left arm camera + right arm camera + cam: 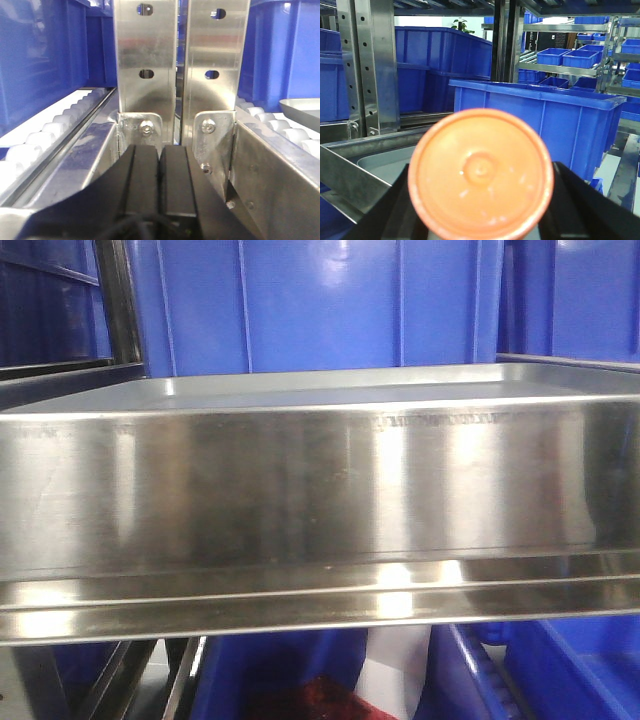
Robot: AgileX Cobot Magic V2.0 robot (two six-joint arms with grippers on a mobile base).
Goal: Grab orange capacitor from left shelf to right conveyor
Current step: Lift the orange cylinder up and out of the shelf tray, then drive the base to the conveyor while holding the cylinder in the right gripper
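Observation:
In the right wrist view the orange capacitor (480, 172) fills the centre, seen end-on as a round orange face. My right gripper (481, 205) is shut on it, with black fingers (580, 200) on both sides. Behind and to its left lies a grey-topped steel surface (375, 157). The left shelf (320, 490) spans the front view as a shiny steel lip with a flat grey top, and nothing stands on its visible part. My left gripper (160, 167) is shut with nothing in it, its pads pressed together in front of two steel uprights (145, 75). The right conveyor is out of view.
Blue plastic bins (540, 120) stand close behind the capacitor and on racks further back. Perforated steel posts (367, 65) rise at the left. White roller tracks (55, 130) and blue bins (40, 55) flank the left gripper. A silver tray edge (300, 107) shows at its right.

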